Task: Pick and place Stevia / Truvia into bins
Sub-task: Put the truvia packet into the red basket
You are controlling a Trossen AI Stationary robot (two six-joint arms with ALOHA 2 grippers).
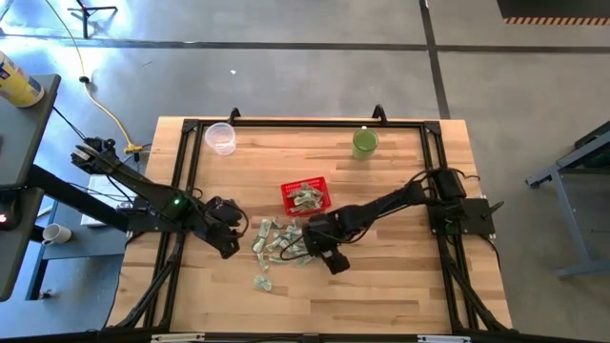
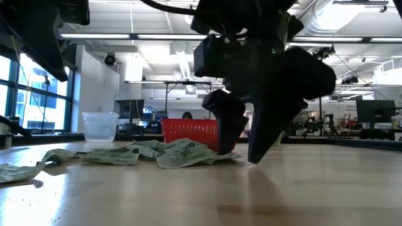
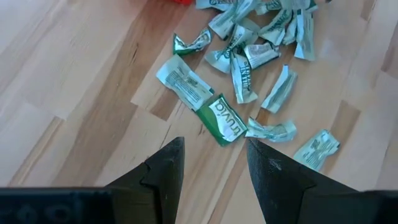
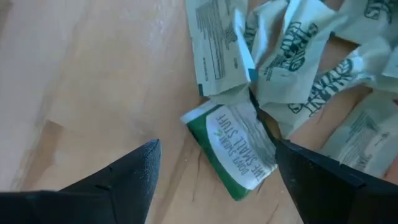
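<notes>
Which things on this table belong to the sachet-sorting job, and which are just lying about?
Belong to the job:
- Truvia sachets, heaped on the wood
- red basket, some sachets already inside
- left claw and right claw, both open beside the heap

Just lying about:
- clear plastic cup
- green cup

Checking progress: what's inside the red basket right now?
A few pale green and white sachets lie in the red basket, seen from above. How many, and whether any lie beneath them, cannot be told. In the low view its mesh wall hides the contents.
</notes>
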